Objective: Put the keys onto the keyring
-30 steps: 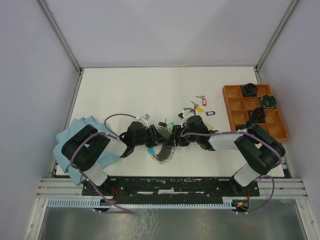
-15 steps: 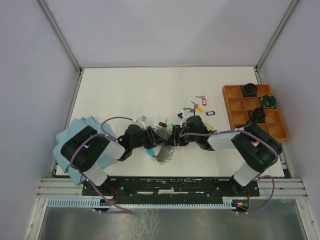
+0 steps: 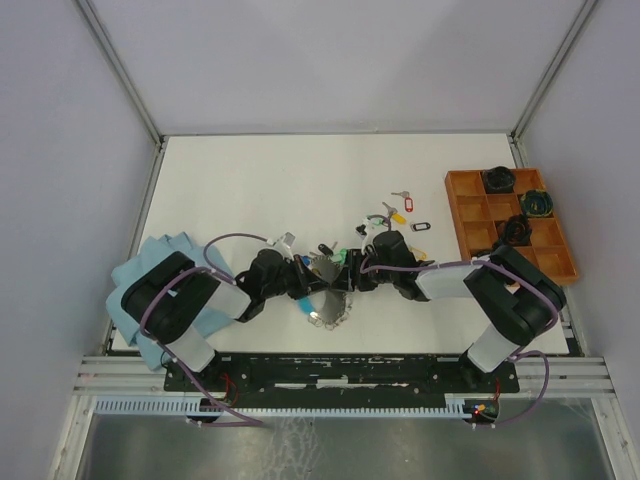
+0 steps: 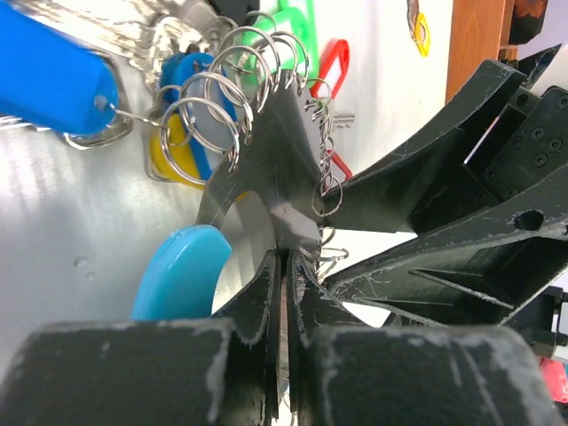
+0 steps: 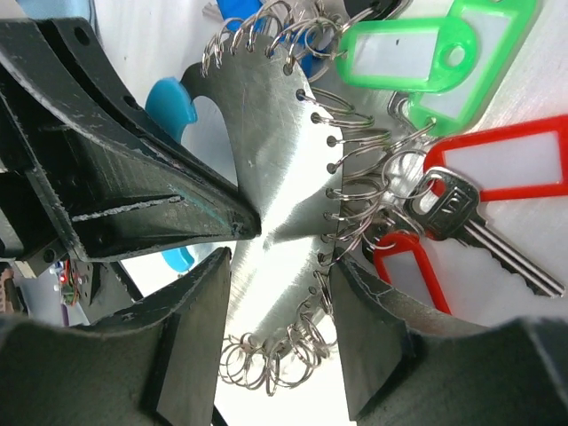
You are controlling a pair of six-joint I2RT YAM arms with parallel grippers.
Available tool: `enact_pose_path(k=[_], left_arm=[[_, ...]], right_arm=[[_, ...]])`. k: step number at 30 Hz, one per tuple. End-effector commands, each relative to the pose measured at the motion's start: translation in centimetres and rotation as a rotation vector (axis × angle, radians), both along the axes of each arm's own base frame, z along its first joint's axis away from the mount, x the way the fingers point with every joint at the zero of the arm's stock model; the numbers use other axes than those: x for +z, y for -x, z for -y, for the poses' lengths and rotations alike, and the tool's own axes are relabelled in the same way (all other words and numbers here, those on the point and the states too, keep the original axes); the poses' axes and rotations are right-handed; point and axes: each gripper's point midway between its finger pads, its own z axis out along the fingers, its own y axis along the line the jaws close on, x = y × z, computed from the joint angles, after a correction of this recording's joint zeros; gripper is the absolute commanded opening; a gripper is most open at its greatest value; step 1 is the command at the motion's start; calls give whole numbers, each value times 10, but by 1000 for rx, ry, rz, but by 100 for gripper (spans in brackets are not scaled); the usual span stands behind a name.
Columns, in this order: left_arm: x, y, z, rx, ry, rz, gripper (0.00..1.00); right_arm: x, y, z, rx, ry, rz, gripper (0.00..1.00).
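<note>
The keyring shows as a curved grey metal plate (image 4: pixel 275 151) edged with several small wire rings, with a bright blue sleeve (image 4: pixel 182 271). It hangs between the two grippers in the top view (image 3: pixel 326 308). My left gripper (image 4: pixel 286 257) is shut on the plate's edge. My right gripper (image 5: pixel 280 266) is open, its jaws straddling the plate (image 5: pixel 266 160) with a gap on each side. Keys with green (image 5: pixel 417 44) and red (image 5: pixel 506 169) tags hang from the rings. A blue tag (image 4: pixel 49 75) and a yellow tag (image 4: pixel 173 155) hang there too.
Loose keys with red and yellow tags (image 3: pixel 399 212) and a black tag (image 3: pixel 420 225) lie behind the grippers. A wooden compartment tray (image 3: pixel 466 215) with dark coiled bundles stands at the right. A light blue cloth (image 3: pixel 135 275) lies under the left arm.
The left gripper has shifted slightly right, toward the right gripper. The keyring plate hangs in about the same place. The left gripper has closed; the right is still open.
</note>
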Motion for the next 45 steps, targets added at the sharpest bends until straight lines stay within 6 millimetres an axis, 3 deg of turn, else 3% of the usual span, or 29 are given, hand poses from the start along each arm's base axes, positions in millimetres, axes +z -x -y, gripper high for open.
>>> enact_pose_path(k=[1,8,18,25,28,30,35,45], left_arm=[[35,-6,18,-93,23,165,3],[50,-16,7,-109,-96,285,3],[74,-26,-17,-180,-344,420,3],[107,-33,-22,-245,-453,452,3],[118,-35,-27,-292,-529,446,3],[122,-33,-35,-329,-597,430,3],[143,-39,-46,-401,-709,473,3],[166,-59,-53,-504,-867,542,3]], right_arm=[[30,-2,-10,56,-30,100,57],[49,-12,13,30,68,244,70],[103,-28,55,-45,181,556,99],[132,-38,69,-105,193,692,99],[129,-46,69,-85,232,751,93],[131,-50,71,-93,265,750,99],[139,-47,63,-65,199,818,100],[132,-36,47,35,127,860,100]])
